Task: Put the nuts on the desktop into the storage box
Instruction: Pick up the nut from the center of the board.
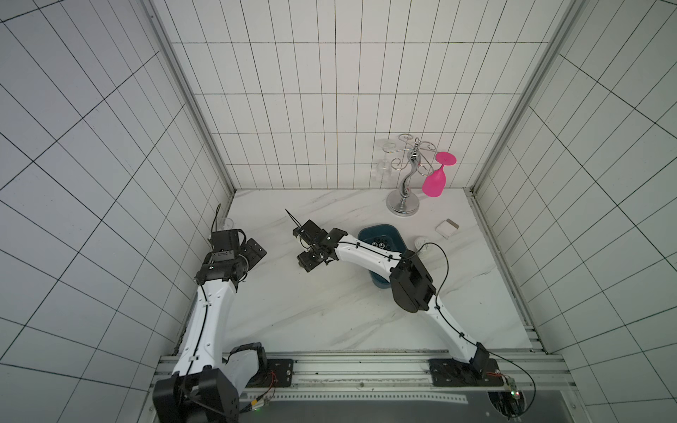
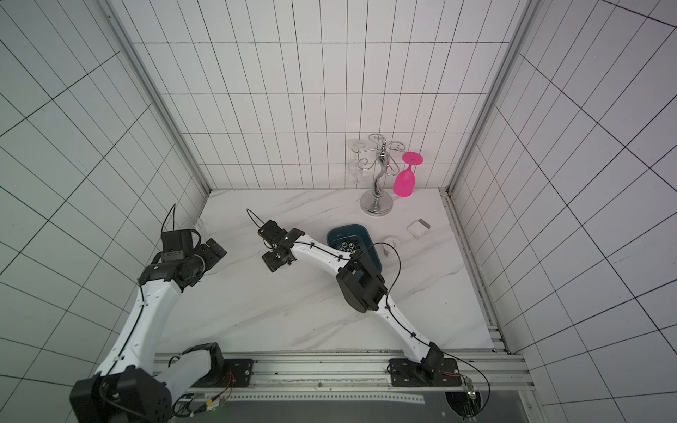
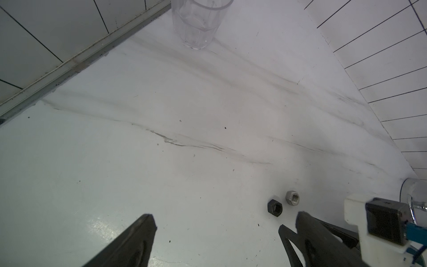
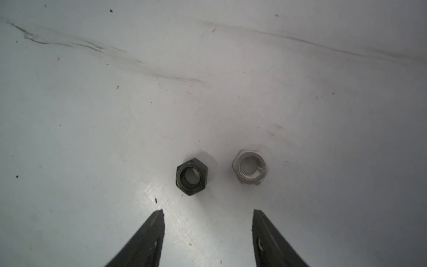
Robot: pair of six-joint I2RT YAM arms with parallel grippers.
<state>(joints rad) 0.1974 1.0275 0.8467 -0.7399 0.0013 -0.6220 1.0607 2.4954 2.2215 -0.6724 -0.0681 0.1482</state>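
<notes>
- The right gripper (image 4: 208,211) hangs over the desktop (image 4: 92,115) with its jaws apart and nothing between them.
- A black nut (image 4: 191,176) and a silver nut (image 4: 249,166) lie flat on the desktop, holes up. They sit side by side with a small gap between them.
- Both nuts lie just ahead of the right fingertips (image 4: 159,215), and neither finger touches them.
- The left gripper (image 3: 224,216) is also spread wide and empty, well above the desktop. In its wrist view the same black nut (image 3: 275,207) and silver nut (image 3: 292,197) lie close to one of its fingers.
- A clear glass (image 3: 198,23) stands upright near the wall, well apart from the nuts.
- In both top views the box (image 1: 377,231) sits partly under the right arm, with several nuts (image 1: 381,244) already inside.
- Beyond the box stand a jar (image 1: 421,241), a white block (image 1: 447,229) and a metal rack (image 1: 403,205) with a pink goblet (image 1: 435,182) hanging from it.
</notes>
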